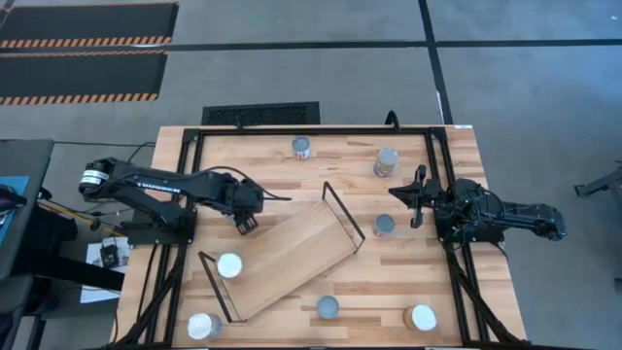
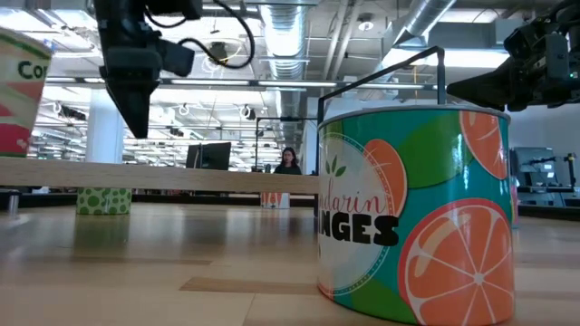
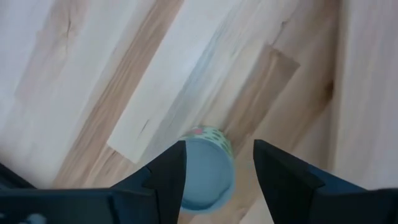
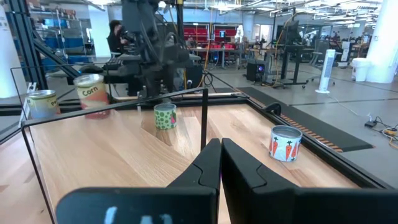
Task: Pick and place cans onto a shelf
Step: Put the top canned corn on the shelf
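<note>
**Cans spread over the table, one on the shelf**

The small round tins lie scattered on the butcher-block tabletop (image 1: 292, 180); one white-topped can (image 1: 229, 264) stands on the light-wood shelf board with black wire end frames (image 1: 282, 251), near its left end; the shelf sits askew mid-table. The left gripper (image 1: 244, 221) hangs above the shelf's upper edge, fingers apart, a green-dotted can (image 3: 205, 171) showing beneath them. The right gripper (image 1: 417, 195) waits at the right, fingers together, between a silver-topped can (image 1: 386, 162) and a blue-grey-topped one (image 1: 384, 226).
</note>
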Tool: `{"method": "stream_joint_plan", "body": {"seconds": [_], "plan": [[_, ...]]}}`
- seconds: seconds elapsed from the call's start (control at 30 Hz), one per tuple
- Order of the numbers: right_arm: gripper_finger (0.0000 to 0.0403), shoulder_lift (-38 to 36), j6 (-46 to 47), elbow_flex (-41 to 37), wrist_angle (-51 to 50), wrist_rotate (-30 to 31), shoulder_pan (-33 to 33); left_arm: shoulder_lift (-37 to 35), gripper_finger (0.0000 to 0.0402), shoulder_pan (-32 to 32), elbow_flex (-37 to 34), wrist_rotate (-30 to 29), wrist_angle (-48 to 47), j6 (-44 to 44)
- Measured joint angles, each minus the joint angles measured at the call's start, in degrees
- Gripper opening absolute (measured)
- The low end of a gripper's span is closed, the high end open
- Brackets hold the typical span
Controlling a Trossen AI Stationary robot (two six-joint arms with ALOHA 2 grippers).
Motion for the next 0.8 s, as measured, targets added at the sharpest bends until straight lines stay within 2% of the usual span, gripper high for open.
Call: {"method": "stream_joint_plan", "body": {"seconds": [0.13,0.4,0.5,0.6,0.7,0.8], "plan": [[0.0037,0.02,0.00,0.02,0.00,0.00,0.01,-2.14,0.0174,-1.23,0.02,0.92,0.01,0.89],[0.0037,0.01,0.00,0.01,-0.02,0.00,0.01,-7.19,0.0164,-5.49,2.44,7.73,-1.98,6.61],[0.0037,0.01,0.00,0.00,0.00,0.00,0.00,-7.55,0.0133,-8.30,5.94,9.40,-4.98,9.64],[0.0037,0.00,0.00,0.00,-0.01,0.00,-0.01,-7.38,0.0081,-11.00,9.77,11.75,-8.40,11.81],[0.0037,-0.01,0.00,0.00,-0.01,0.00,-0.01,-6.95,0.0023,-12.82,11.50,17.58,-8.92,12.32],[0.0037,0.00,0.00,0.00,0.00,0.00,0.01,-5.39,0.0007,-14.75,11.76,22.88,-8.75,11.47]]}}
